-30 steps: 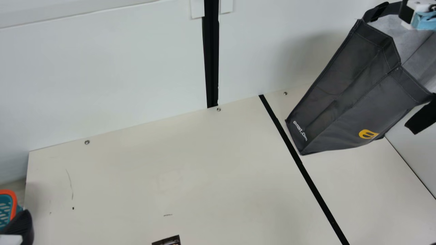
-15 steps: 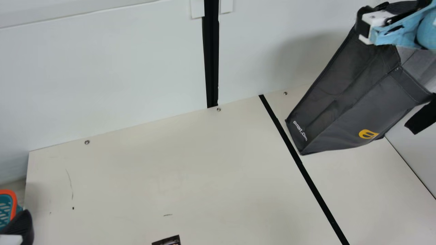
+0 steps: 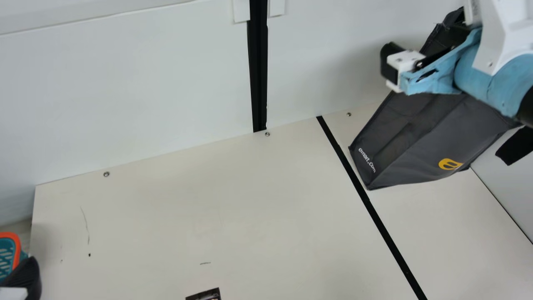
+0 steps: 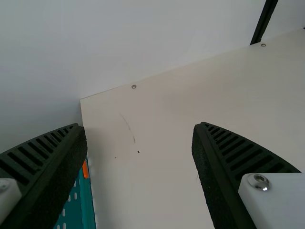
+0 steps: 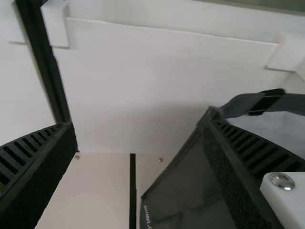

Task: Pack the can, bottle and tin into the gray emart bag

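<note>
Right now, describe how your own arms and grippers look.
My left gripper and right gripper both have black, ribbed fingers on white blocks with round silver screw heads. In the main view, my right arm has a white casing over a rounded light-blue part, with a light-blue bracket leading to the finger block.

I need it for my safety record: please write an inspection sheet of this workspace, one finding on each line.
Surface: cream table, a few thin marks, one black strip
Job's things: gray emart bag on the table's right part
Clutter: teal-and-orange basket at the left edge; dark printed item cut off at the bottom, identity unclear
Grippers: left gripper open; right gripper open
Cables: nothing seen
Surroundings: white wall, black upright post
</note>
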Controlling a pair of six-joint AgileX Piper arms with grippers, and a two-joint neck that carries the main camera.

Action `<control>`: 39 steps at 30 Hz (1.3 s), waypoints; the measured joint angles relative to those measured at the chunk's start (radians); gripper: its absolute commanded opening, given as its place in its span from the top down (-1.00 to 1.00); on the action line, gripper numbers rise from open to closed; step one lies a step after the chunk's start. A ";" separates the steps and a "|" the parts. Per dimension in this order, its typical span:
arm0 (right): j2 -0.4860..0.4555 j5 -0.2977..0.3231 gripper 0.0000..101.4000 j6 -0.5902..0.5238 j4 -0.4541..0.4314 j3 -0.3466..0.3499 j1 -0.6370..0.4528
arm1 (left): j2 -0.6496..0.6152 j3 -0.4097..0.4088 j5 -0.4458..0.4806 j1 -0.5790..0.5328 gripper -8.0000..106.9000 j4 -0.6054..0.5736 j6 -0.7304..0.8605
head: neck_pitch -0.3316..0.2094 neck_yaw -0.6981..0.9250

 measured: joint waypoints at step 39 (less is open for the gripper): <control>-0.176 0.149 -0.79 0.263 -0.218 0.224 0.269 | 0.000 0.000 0.000 0.000 -0.71 0.000 0.000 | 0.000 0.000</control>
